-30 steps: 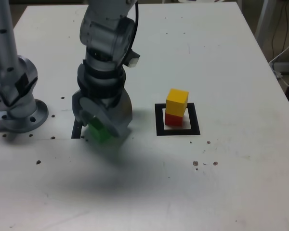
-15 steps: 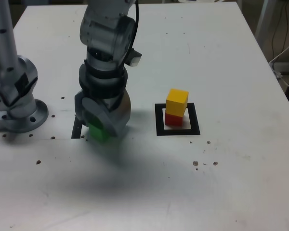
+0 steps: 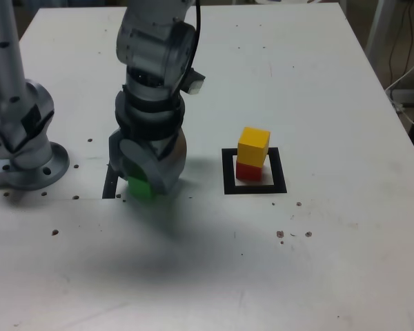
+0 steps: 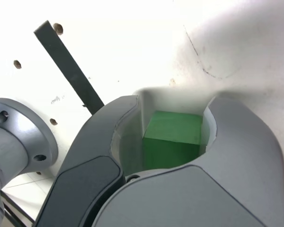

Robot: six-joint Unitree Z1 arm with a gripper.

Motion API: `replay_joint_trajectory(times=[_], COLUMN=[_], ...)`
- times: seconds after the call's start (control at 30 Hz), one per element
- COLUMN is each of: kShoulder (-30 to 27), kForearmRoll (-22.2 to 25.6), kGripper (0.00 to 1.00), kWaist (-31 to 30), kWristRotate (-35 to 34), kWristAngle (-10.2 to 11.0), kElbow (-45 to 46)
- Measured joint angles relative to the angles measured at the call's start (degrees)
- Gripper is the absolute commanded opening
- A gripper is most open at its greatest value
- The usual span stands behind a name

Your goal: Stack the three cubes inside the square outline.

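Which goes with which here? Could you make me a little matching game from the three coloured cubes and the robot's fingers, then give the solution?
Things:
1. red cube
2. yellow cube
3. green cube
4. fingers

States:
A. on top of another cube
B. closed around a cube
C. gripped, away from the square outline
D. lowest in the pile, inside the square outline

Pairs: 1-D, 2-A, 3-C, 4-B

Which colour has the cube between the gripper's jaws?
Green cube; the wrist view shows it best.
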Motion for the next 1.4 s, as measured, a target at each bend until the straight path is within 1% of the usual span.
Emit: replay_joint_trajectory(times=[0.07,0.3,0.37,0.63,0.7,0.83,1.1,1.3,1.4], kShoulder=[-0.02,-0.36,-0.28,3.71,4.58,6.88,10.28,11.69,12.41], kForearmRoll=[2.34,14.51,17.5,23.27,24.24,24.48,24.65,24.78,24.78], kGripper=[0.25,0.25,0.25,0.25,0.25,0.25,0.25,0.26,0.26], kWaist=[0.08,2.42,3.21,6.95,7.84,9.25,9.72,9.99,10.32], kWristRotate=[0.0,0.0,0.03,0.43,0.56,1.19,1.41,1.69,2.24], kWristAngle=[0.54,3.84,4.03,3.73,3.19,1.96,0.77,0.72,1.13], kElbow=[-2.22,-14.56,-18.14,-32.32,-35.57,-39.46,-44.67,-45.82,-45.82])
